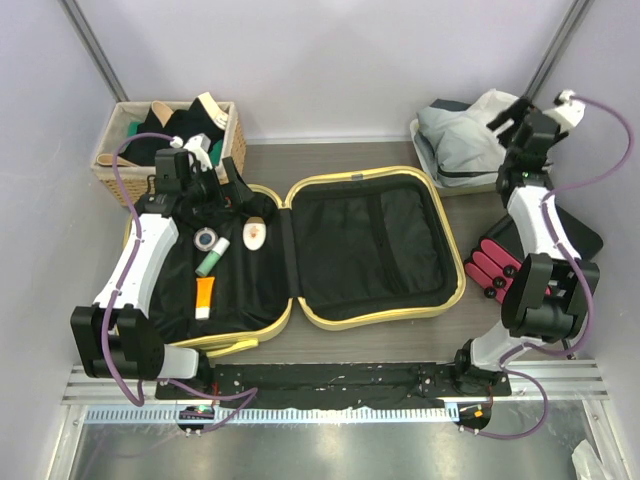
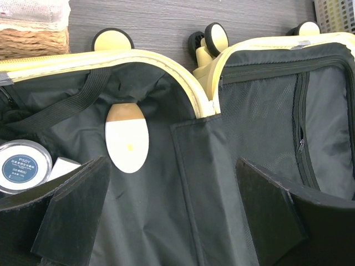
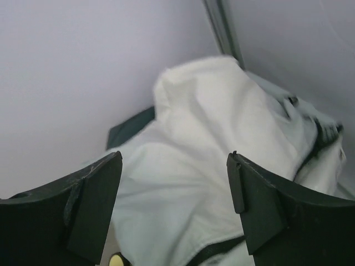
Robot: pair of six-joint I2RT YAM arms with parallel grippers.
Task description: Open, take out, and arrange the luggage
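Observation:
The pale-yellow luggage lies open flat in the middle of the table, black lining up in both halves. Its left half holds a white oval item, a round tin, a green-and-white tube and an orange tube. My left gripper hangs open over the back of that half, nothing between its fingers. Far back on the right, my right gripper stands open above a white garment, with nothing in its jaws.
A wicker basket of dark clothes stands at the back left. The white garment lies in a pale tray at the back right. A black box with red cylinders sits right of the suitcase, beside my right arm.

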